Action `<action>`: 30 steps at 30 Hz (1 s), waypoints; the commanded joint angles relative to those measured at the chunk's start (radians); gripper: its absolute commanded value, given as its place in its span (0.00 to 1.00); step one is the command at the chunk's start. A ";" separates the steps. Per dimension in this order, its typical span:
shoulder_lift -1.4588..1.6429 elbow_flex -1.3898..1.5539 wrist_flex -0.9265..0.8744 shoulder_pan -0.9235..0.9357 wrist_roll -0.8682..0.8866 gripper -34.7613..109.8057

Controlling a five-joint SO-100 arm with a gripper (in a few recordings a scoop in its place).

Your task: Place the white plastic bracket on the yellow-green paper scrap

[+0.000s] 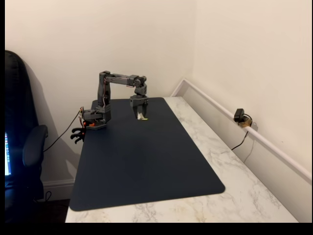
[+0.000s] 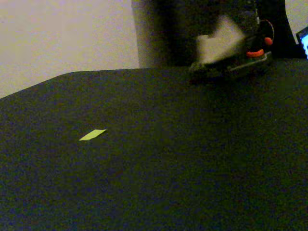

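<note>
- The table (image 1: 230, 161), a marble-patterned top, sits in a room corner and carries everything else; a small camera (image 1: 239, 115) sits at its far right edge by the wall rail, probably placed there to look low across the working surface.
- The dark mat (image 1: 146, 161) covers most of the table and gives a plain, even background against which tiny pale pieces stand out.
- The arm (image 1: 120, 81) is fixed at the mat's far left corner, folded up and over so that its wrist points straight down onto the mat's far edge region, a posture suited to lowering something vertically.
- The pincer (image 1: 140, 115) hangs close over the mat, and a small pale thing shows between its tips; I judge it is closed on the white plastic bracket (image 1: 141, 116), though the piece is too small to make out clearly.
- The yellow-green paper scrap (image 2: 92, 134) lies flat on the mat; in a fixed view it shows as a bright fleck (image 1: 144, 120) just beside and below the pincer tips, so the bracket is held nearly above its target.
- Whether the bracket touches the scrap cannot be told; the release looks not yet done.
</note>
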State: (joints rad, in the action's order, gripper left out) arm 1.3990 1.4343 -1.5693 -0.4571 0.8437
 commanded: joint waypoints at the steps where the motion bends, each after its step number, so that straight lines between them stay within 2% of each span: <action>1: 0.092 -0.055 0.009 0.152 -0.061 0.24; 11: 0.009 -0.152 0.014 0.425 -0.164 0.24; 30: -0.158 0.006 0.166 0.566 -0.204 0.24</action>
State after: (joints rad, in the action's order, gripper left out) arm 1.2103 1.4220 -1.4113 0.0706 0.6381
